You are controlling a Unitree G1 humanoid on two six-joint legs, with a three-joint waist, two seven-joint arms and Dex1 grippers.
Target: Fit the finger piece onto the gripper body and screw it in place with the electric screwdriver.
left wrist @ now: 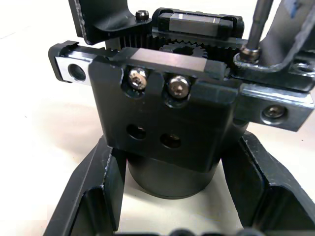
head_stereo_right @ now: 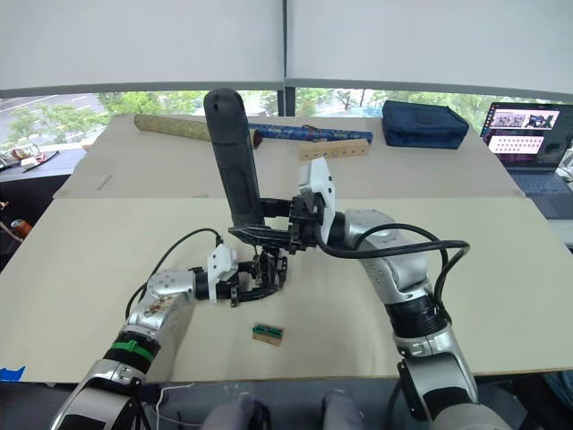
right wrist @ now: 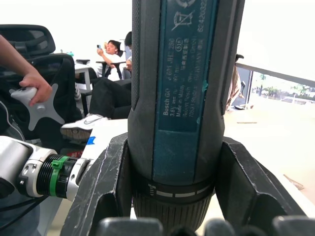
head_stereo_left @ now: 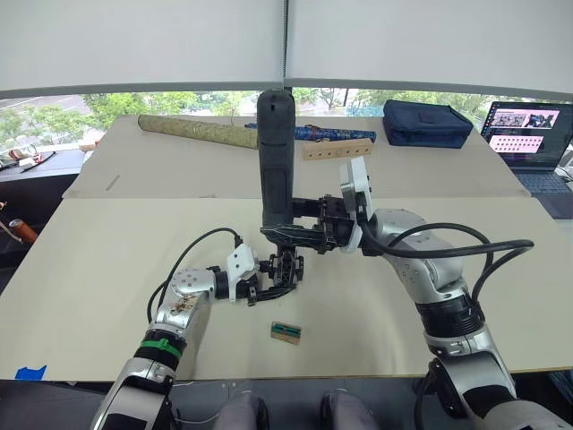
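Gripper body [left wrist: 167,123] clamped in my left gripper [head_stereo_left: 255,288]; right gripper [head_stereo_left: 313,235] grips electric screwdriver [head_stereo_left: 276,161]—keep bit vertical on screw.

You face a beige table [head_stereo_left: 107,269] under white roller blinds [head_stereo_left: 143,40]; windows [head_stereo_left: 107,106] below them show green trees. An open laptop [head_stereo_left: 530,134] sits at the table's far right.

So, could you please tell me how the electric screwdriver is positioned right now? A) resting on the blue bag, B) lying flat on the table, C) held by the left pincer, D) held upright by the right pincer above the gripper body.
D: the right pincer clamps the electric screwdriver upright, its bit down on the gripper body, which the left pincer holds.
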